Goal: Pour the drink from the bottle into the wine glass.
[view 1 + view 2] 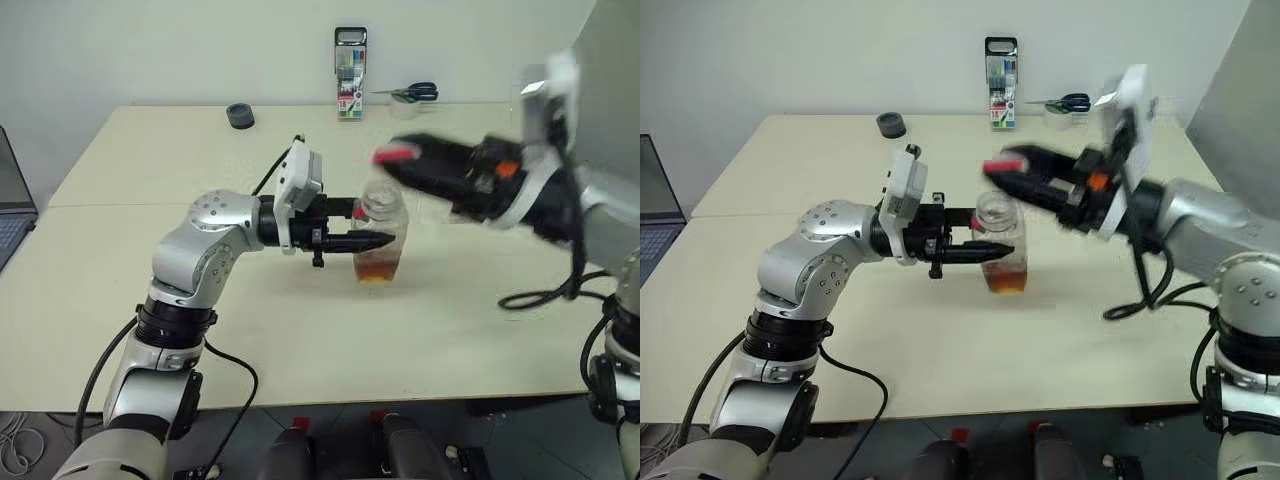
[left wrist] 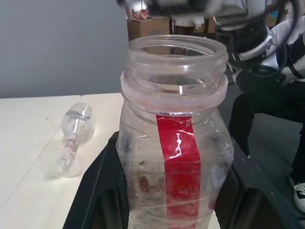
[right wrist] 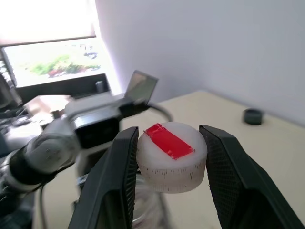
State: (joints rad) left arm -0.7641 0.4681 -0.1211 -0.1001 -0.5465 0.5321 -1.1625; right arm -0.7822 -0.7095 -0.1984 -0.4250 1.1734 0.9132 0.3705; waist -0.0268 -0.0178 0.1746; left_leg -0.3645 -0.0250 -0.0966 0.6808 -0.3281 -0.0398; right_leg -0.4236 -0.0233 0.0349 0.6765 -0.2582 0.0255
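Left hand [image 1: 985,250] clamped on the bottle [image 1: 1000,245], upright above the worktop [image 1: 940,340], mouth open. Right hand [image 3: 169,157] closed on the cap [image 3: 169,152], held above and beside the bottle. We judge the bottle light: thin plastic, only a little drink [image 1: 1006,283] at the bottom, walls may flex, so a mid-body grip suits. The wine glass [image 2: 71,143] lies on its side nearby; fragile, rolls easily, take it by the stem. Red label strip carries no legible writing.

bottle [image 2: 174,157]: clear glossy plastic | cap [image 3: 170,155]: matt white plastic | table [image 1: 150,230]: smooth matt
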